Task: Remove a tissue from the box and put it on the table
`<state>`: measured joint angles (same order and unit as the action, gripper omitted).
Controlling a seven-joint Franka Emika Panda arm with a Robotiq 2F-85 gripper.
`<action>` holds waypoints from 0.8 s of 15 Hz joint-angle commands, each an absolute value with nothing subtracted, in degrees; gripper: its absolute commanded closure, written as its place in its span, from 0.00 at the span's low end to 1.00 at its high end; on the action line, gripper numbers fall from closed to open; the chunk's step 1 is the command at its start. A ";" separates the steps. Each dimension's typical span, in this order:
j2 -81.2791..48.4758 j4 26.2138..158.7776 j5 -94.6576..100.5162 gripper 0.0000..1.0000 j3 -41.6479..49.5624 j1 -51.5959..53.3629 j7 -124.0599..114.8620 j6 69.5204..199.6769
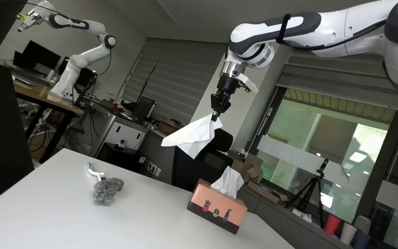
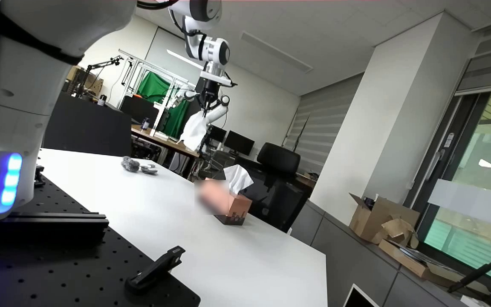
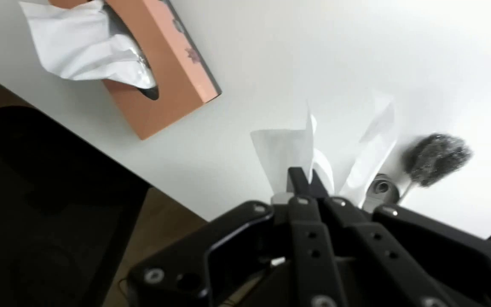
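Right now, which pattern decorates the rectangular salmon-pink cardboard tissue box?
The box shows potted plants and a dark lower band, clearest in an exterior view.

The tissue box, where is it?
In the wrist view, the tissue box is at the upper left, on the table near its edge, left of the gripper.

Near mid-frame in an exterior view, a white tissue [image 1: 195,135] is pinched by the gripper [image 1: 215,116], clear of the table [image 1: 143,218]. Low and just right of centre, another tissue [image 1: 229,181] is exposed atop the tissue box [image 1: 217,209]; at lower left, a grey tufted object [image 1: 104,192] is seen on the table.
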<state>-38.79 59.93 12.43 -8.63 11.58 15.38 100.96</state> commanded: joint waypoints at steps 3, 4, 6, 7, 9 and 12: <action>-41.14 59.44 4.11 1.00 -12.16 7.70 25.84 90.00; -41.73 59.81 3.69 1.00 -12.20 7.56 27.02 87.91; -41.62 60.19 4.65 0.99 -11.29 8.34 26.13 89.06; -42.30 60.23 4.49 0.99 -11.39 8.22 26.96 87.93; -43.08 60.23 4.47 0.99 -11.49 8.20 27.51 87.73; -43.10 60.21 4.44 0.99 -11.55 8.21 27.72 87.65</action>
<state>-43.10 60.21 4.44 -11.55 8.21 27.72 87.65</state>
